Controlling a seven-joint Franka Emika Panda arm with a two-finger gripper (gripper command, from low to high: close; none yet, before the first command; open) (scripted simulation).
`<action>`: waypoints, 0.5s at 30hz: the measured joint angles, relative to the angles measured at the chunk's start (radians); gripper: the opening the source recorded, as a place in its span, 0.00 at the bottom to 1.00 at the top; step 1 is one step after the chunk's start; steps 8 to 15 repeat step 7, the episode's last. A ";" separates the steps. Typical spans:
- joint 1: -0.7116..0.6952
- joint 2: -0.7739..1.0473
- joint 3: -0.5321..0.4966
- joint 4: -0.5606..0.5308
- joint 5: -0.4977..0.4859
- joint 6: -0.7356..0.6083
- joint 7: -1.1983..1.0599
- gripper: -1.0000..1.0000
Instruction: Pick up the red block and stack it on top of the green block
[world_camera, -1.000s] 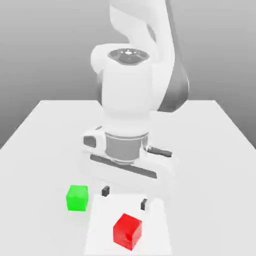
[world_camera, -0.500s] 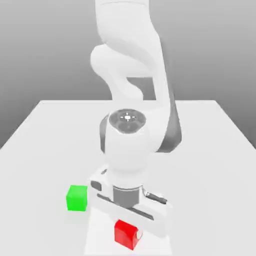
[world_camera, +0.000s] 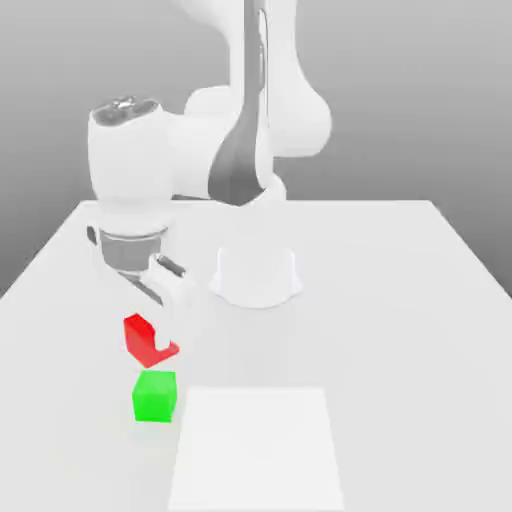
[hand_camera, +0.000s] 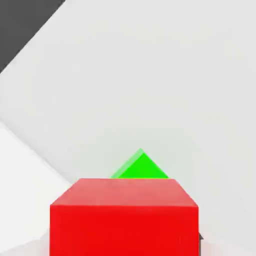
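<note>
Exterior view, end effector (world_camera: 160, 330) clamping red block (world_camera: 143, 338) tilted, held above upright green block (world_camera: 154, 396)

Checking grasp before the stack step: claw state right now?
Claw: shut on the small glossy red cube, held in the air above the small bright green cube.

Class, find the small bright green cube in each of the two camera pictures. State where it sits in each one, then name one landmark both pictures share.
Exterior view: the small bright green cube rests on the white table, toward the exterior view's left, just below the glossy red cube held in the gripper.
Hand view: one green corner peeks out from behind the red cube.
Shared landmark: the red cube.
</note>
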 joint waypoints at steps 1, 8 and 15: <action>0.000 0.033 -0.001 0.000 0.006 0.033 -0.005 0.00; -0.001 0.137 0.006 0.003 0.030 0.134 -0.022 1.00; -0.001 0.137 0.006 0.003 0.030 0.134 -0.022 1.00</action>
